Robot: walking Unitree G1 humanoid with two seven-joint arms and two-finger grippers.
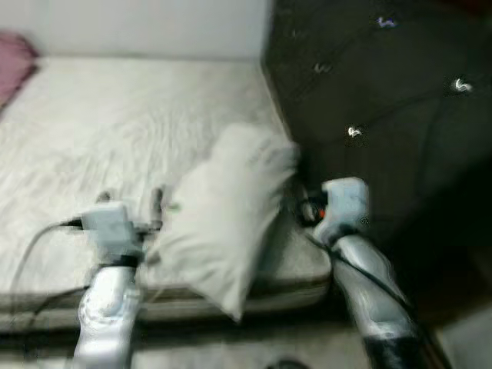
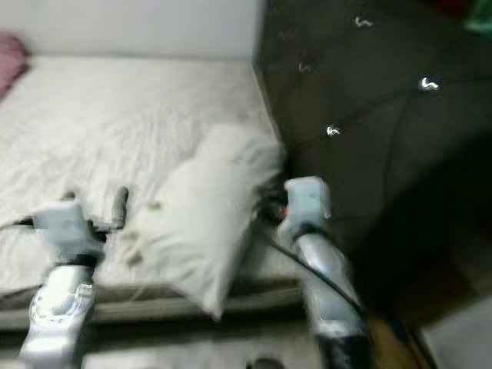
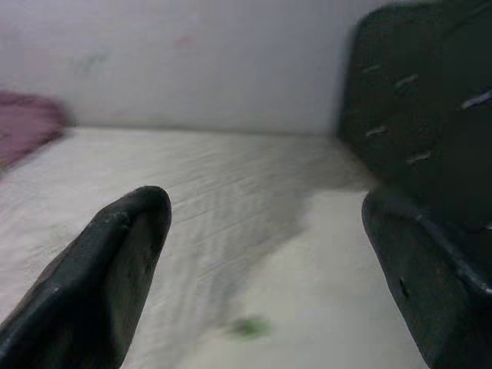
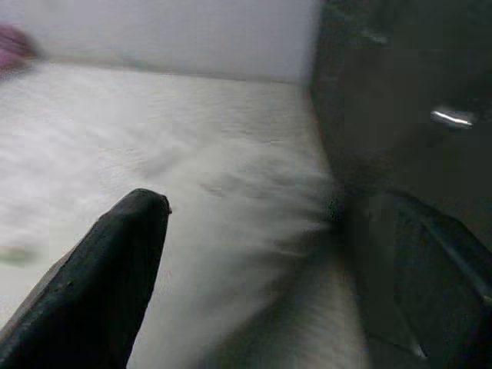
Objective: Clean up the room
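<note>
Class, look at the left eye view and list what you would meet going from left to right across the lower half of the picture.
Left gripper → white pillow → right gripper → dark tufted headboard.

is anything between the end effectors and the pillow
Nothing visible. The pillow lies on the bed between the open left end effector and the open right end effector, both right beside it.
</note>
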